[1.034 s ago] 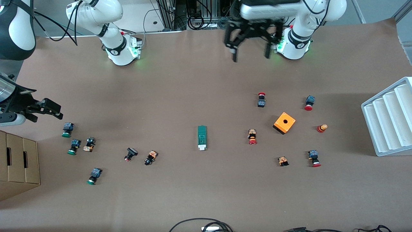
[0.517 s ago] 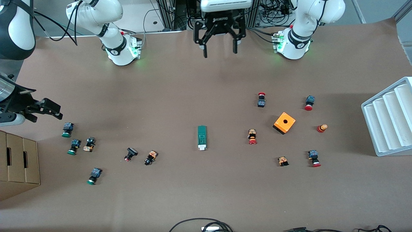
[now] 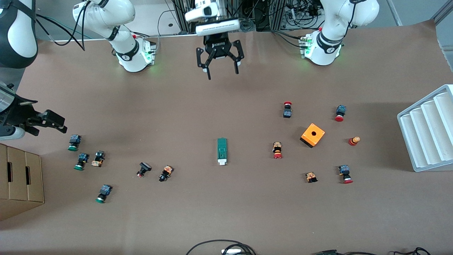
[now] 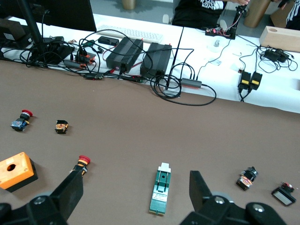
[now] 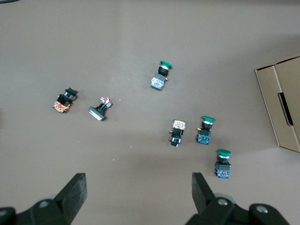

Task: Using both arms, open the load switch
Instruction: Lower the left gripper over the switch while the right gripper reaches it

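The load switch [image 3: 222, 151] is a slim dark-green bar with a white tab at the end nearer the front camera. It lies flat near the table's middle. In the left wrist view the load switch [image 4: 160, 193] sits between the spread fingers, well below them. My left gripper [image 3: 223, 75] hangs open over bare table between the two arm bases, holding nothing. My right gripper [image 3: 62, 123] is open and holds nothing. It hovers at the right arm's end of the table over bare table beside a group of green-capped buttons [image 5: 205, 130].
An orange cube box [image 3: 313, 135] and several red-capped buttons [image 3: 277, 150] lie toward the left arm's end. A white ribbed rack [image 3: 426, 129] stands at that end's edge. A cardboard box [image 3: 19, 180] sits at the right arm's end. Cables [image 3: 221, 247] lie at the near edge.
My left gripper has swung from beside its own base to the middle between the bases and come lower over the table. The right gripper has hardly moved.
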`<action>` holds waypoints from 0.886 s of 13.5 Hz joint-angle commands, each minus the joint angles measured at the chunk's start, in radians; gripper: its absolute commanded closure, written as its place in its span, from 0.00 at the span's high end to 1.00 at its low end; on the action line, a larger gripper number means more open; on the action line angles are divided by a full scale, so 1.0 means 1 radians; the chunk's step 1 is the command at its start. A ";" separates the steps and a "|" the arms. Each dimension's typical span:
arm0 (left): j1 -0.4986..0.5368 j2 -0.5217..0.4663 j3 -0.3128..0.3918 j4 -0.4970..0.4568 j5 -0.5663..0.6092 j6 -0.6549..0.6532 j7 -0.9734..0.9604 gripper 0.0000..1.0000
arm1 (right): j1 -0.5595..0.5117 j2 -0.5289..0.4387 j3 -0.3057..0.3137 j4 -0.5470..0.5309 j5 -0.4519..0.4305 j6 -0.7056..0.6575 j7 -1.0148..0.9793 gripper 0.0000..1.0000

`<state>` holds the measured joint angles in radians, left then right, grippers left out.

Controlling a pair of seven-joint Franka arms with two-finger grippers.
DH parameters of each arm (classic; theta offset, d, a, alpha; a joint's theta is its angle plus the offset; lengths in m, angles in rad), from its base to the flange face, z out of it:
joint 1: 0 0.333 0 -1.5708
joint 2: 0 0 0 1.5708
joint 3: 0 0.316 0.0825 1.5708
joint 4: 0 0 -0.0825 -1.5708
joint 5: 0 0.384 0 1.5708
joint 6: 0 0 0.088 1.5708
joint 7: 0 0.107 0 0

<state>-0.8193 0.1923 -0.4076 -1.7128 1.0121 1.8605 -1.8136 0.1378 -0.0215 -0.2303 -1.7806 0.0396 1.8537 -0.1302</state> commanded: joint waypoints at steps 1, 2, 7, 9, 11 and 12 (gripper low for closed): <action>0.011 0.065 -0.029 -0.034 0.139 0.012 -0.148 1.00 | -0.003 0.038 -0.020 0.058 0.006 0.002 0.011 1.00; 0.011 0.105 -0.033 -0.040 0.192 0.012 -0.203 1.00 | -0.003 0.041 -0.023 0.058 0.006 0.002 0.011 1.00; 0.014 0.268 -0.033 -0.068 0.491 0.014 -0.455 1.00 | 0.000 0.101 -0.038 0.066 0.011 0.035 0.012 1.00; 0.017 0.324 -0.031 -0.070 0.583 0.011 -0.528 1.00 | 0.005 0.138 -0.035 0.066 0.011 0.035 0.001 1.00; 0.049 0.377 -0.031 -0.064 0.705 0.011 -0.619 1.00 | 0.005 0.173 -0.031 0.066 0.019 0.030 -0.006 1.00; 0.051 0.395 -0.031 -0.059 0.727 0.009 -0.627 1.00 | 0.009 0.181 -0.031 0.063 0.025 0.025 0.000 1.00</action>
<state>-0.7951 0.5522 -0.4268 -1.7867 1.6754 1.8670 -2.3974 0.1426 0.1240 -0.2592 -1.7441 0.0431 1.8850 -0.1245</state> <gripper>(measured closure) 0.000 0.000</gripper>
